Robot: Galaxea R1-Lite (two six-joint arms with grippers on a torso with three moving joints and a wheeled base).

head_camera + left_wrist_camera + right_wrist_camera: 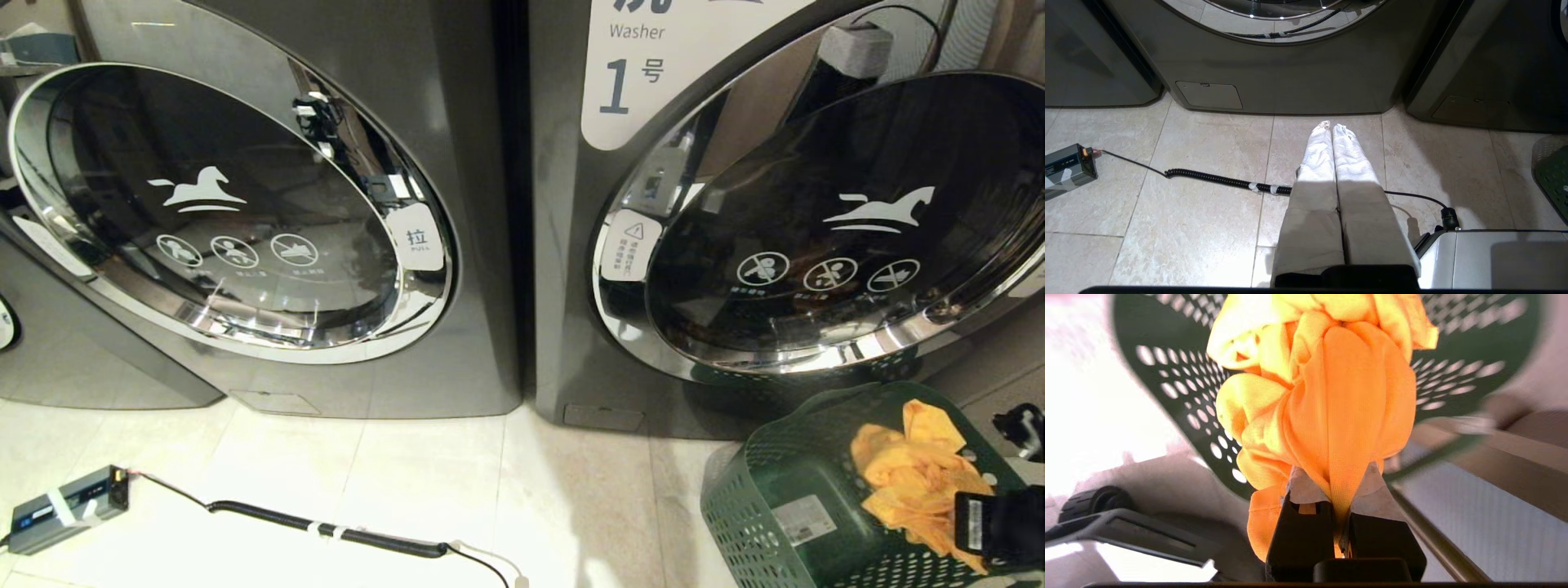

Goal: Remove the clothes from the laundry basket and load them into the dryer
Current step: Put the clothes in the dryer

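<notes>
Laundry basket (784, 490) cut off at the head view's lower edge, its far wall blurred behind the clothes (1327, 396) in the right wrist view, right gripper (1340, 477) fingertips buried in the clothes, washer door (849, 237) above the laundry basket cropped at the right edge.

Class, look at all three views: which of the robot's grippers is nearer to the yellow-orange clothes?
Right. The right gripper is shut on the clothes above the laundry basket. The left gripper hangs shut over bare floor, well away from them.
</notes>
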